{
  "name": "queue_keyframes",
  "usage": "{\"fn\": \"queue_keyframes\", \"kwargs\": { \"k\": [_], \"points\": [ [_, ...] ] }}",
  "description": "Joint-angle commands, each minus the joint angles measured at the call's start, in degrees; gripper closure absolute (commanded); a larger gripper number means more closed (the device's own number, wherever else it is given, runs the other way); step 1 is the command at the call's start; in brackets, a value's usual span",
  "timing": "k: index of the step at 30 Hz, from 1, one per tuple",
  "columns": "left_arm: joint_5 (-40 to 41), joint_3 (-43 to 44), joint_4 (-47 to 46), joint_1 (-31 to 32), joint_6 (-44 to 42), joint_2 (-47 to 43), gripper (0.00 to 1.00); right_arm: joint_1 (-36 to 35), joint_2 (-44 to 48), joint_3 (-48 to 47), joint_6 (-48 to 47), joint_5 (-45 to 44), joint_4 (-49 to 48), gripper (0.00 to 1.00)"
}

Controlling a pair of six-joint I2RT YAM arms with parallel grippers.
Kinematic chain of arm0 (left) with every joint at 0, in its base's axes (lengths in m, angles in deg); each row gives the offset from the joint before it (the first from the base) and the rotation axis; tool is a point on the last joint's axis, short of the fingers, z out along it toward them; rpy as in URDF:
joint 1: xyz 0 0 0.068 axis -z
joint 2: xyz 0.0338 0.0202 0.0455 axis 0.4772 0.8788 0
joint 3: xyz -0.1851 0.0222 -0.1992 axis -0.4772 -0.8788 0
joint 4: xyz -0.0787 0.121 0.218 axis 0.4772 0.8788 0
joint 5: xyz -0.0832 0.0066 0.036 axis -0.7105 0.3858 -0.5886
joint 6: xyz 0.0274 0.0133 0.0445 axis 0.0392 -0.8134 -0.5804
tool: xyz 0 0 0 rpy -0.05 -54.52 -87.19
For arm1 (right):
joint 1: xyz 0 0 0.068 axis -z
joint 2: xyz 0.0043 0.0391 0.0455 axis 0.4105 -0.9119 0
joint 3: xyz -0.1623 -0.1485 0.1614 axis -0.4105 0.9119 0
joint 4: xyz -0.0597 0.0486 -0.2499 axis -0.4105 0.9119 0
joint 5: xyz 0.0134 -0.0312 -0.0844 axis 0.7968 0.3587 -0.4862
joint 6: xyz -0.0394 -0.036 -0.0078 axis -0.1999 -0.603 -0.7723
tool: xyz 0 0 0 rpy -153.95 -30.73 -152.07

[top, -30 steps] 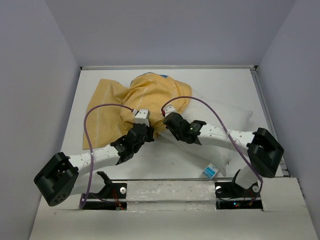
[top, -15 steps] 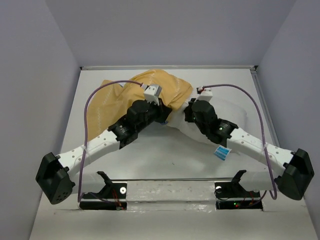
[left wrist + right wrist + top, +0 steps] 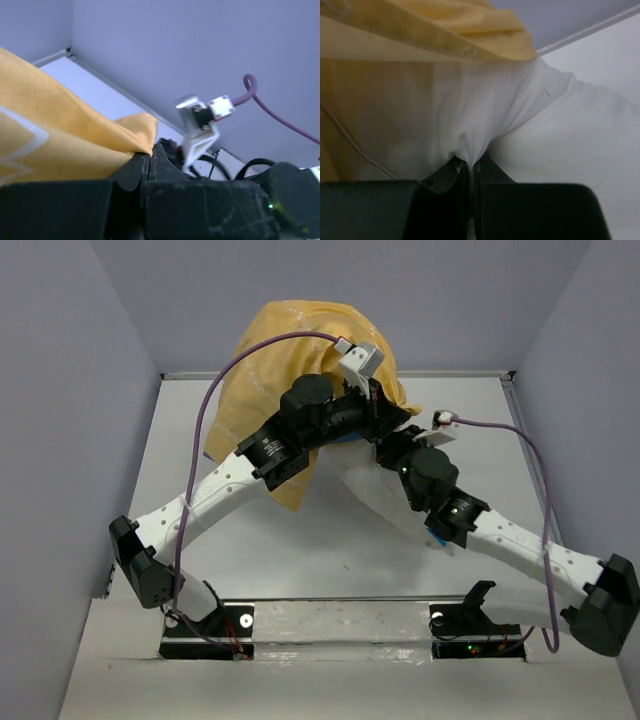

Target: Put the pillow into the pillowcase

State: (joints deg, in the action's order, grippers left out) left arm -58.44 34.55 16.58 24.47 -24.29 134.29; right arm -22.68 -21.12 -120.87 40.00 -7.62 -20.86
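We are gripping, at upper centre, the thin mustard-yellow fabric pillowcase [image 3: 60, 135] with the left gripper [image 3: 150, 159] closed on it, and the plump white soft pillow [image 3: 570, 145] it overhangs with the right gripper [image 3: 469, 167] closed likewise.

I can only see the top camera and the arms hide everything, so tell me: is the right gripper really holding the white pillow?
Observer: Yes. In the right wrist view the right gripper is shut on a pinched fold of the pillow.
Operator: And the left one, does it have the yellow cover?
Observer: Yes, the left wrist view shows the left gripper shut on an edge of the pillowcase.
Operator: Is the pillow inside yet?
Observer: The right wrist view shows the yellow hem draped over the pillow above the pinch; how far in, I cannot tell.
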Motion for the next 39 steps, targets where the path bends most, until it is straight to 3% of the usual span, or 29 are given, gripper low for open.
{"fn": "queue_keyframes", "kwargs": {
  "k": [1,3,8,12,15,18,23,24,28,31,32,34,36,37,38,39],
  "points": [
    [-7.3,-2.2,-0.8,3.1,2.4,-5.7,1.00,-0.9,-10.8,-3.9,8.0,9.0,-11.1,1.00],
    [-6.3,-6.4,-2.7,3.0,4.0,-9.1,1.00,-0.2,-9.6,-3.9,9.1,14.4,-12.2,1.00],
    [8.2,-11.3,2.7,3.0,3.1,-21.1,1.00,-2.6,-7.2,-12.0,12.4,31.0,-7.9,1.00],
    [18.0,-10.0,8.9,3.3,4.8,-27.5,1.00,-4.8,-8.3,-16.9,17.0,41.9,-9.8,1.00],
    [22.8,-9.1,12.0,3.4,5.6,-32.3,1.00,-4.9,-7.3,-17.8,20.1,44.8,-11.2,1.00],
    [26.7,-5.6,15.8,3.4,5.8,-33.2,1.00,-1.0,-4.7,-14.9,25.8,49.6,-12.9,1.00],
    [27.8,0.6,23.0,3.4,4.2,-21.3,0.98,15.0,-5.3,-5.4,41.8,62.6,-19.2,1.00],
    [27.5,0.8,23.1,3.1,3.0,-19.1,0.88,16.7,-6.2,-3.5,43.8,67.0,-20.9,1.00],
    [13.8,0.9,17.6,-5.0,3.0,-7.7,0.74,23.9,-13.2,5.0,50.2,72.4,-27.8,1.00],
    [12.9,6.6,16.6,-10.3,1.9,6.0,0.51,31.5,-21.4,4.9,49.0,72.5,-29.2,0.93],
    [12.1,14.3,19.6,-12.1,0.9,14.7,0.38,33.4,-26.1,3.4,46.5,72.7,-27.4,0.90],
    [12.1,25.1,24.5,-12.4,-1.4,22.8,0.28,38.0,-29.8,-2.3,43.9,71.7,-24.8,0.84],
    [12.3,45.4,33.6,-12.8,-4.5,33.9,0.21,39.6,-33.9,-9.2,38.3,68.7,-16.4,0.76],
    [13.6,63.7,37.0,-13.2,-6.4,37.5,0.20,39.6,-35.0,-18.0,31.3,66.3,-6.4,0.75],
    [16.2,63.9,41.0,-13.6,-6.4,41.8,0.20,39.6,-35.7,-22.4,27.4,63.8,-1.6,0.73],
    [17.7,64.3,39.0,-14.9,-6.7,40.4,0.20,39.6,-37.7,-27.0,23.9,59.2,3.7,0.70]
  ]
}}
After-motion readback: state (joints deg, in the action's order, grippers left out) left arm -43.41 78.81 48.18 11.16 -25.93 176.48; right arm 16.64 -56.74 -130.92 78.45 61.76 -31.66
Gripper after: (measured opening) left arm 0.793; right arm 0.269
